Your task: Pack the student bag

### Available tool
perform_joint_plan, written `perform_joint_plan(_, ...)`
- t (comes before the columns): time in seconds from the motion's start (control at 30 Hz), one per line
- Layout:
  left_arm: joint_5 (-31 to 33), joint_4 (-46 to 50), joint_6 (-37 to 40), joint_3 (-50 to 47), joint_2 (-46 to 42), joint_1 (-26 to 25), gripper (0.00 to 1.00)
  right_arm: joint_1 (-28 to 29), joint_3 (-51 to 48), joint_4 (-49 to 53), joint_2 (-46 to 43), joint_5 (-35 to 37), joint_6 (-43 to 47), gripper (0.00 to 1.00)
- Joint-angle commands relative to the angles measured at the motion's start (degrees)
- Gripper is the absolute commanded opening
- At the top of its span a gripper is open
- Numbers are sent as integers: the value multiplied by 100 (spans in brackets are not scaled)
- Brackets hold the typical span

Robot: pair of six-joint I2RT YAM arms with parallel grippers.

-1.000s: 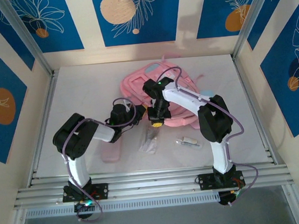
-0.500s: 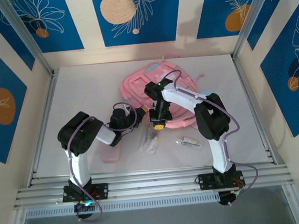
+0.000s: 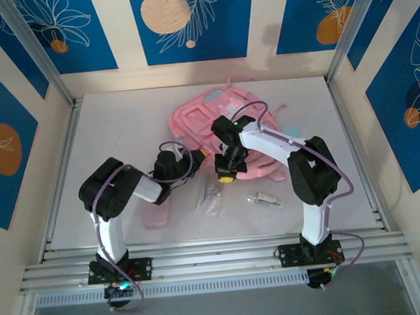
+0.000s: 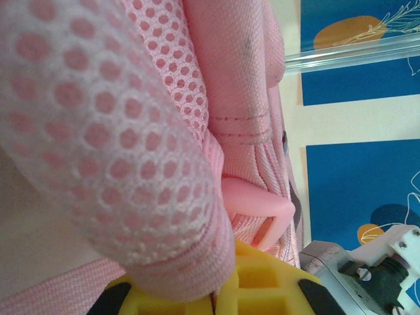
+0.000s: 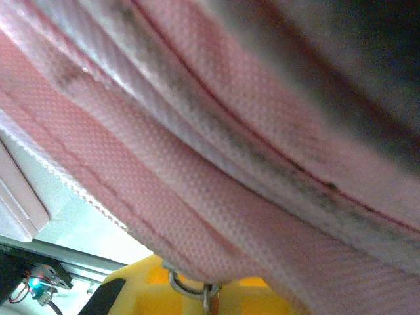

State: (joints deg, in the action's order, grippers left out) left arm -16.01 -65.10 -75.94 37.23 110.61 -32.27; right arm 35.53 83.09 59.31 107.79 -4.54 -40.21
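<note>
Hardly begun, judging by the layout. Clamping the left gripper (image 3: 201, 155) on the mesh strap of the student bag (image 3: 193, 119); pressing the shut right gripper (image 3: 226, 176) against its zip seam, hold there unclear. Bag flat just beyond both claws, with pencil case (image 3: 156, 215), clear packet (image 3: 211, 198) and small white item (image 3: 265, 198) unpacked on their near side. Working on a pale table (image 3: 115, 135) inside blue-patterned walls (image 3: 186, 22).

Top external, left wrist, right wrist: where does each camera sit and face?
Top external: above, behind the bases, facing down on the table; left arm, right arm show.
Left wrist: on left arm, tight against student bag mesh; left gripper at bottom edge.
Right wrist: on right arm, tight against bag fabric; right gripper at bottom edge.
All share the student bag.
</note>
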Motion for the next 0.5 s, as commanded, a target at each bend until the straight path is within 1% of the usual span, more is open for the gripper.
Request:
perform_joint_plan(0.0,890,226,180,130,-75,448,0,174,96,1211,-244,-68,-361,0)
perform_joint_plan(0.1,850,154,49,153,-93,372,0,480,748,975,107,-187,-421,0)
perform_joint_plan(0.23,814,136,-28,129,-136,327,0,616,1293,1020,526,-321,-414,0)
perform_joint_plan(0.33,904,93,-3,51,-192,336,0,604,1200,1409,603,-109,-327,0)
perform_joint_plan(0.47,984,12,-28,52,-159,361,0,537,619,1894,399,239,-198,0)
